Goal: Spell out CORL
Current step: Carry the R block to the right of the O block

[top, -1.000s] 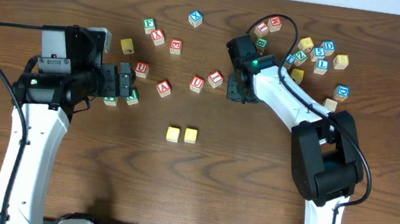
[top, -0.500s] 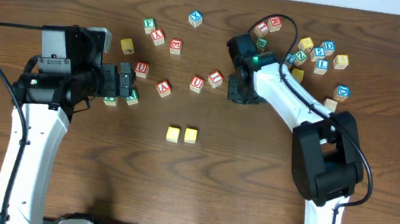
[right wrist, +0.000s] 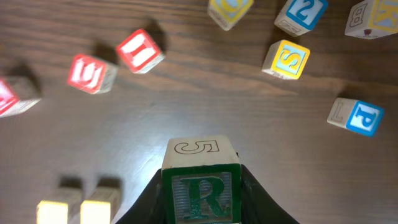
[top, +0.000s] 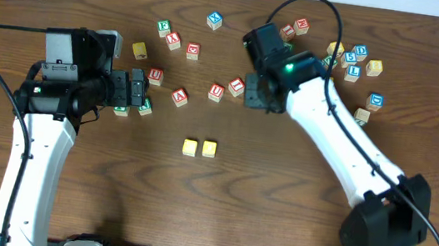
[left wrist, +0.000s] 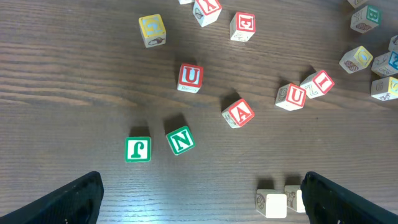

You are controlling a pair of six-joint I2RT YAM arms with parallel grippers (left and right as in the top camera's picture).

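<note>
On my left, the left gripper [top: 138, 89] hangs over the dark wooden table [top: 91, 6]. Its fingers [left wrist: 71, 199] are spread wide with nothing between them. A small wooden cube with a green J [left wrist: 137, 149] and another with a green N [left wrist: 180, 140] lie just ahead of it. Towards the middle, the two yellow-faced wooden cubes [top: 190, 147] sit side by side, well apart from both arms. Beyond them runs a loose row of red-lettered cubes [top: 216, 92]. At the right end of that row, the right gripper [top: 256, 94] is clamped on the white-faced wooden cube with a green R [right wrist: 201, 193]. The R faces the wrist camera, with an outlined 5 on the neighbouring face. Farther right lies a cluster of blue- and yellow-faced cubes [top: 353, 72]. Their letters are small overhead, but I can pick out the L.
</note>
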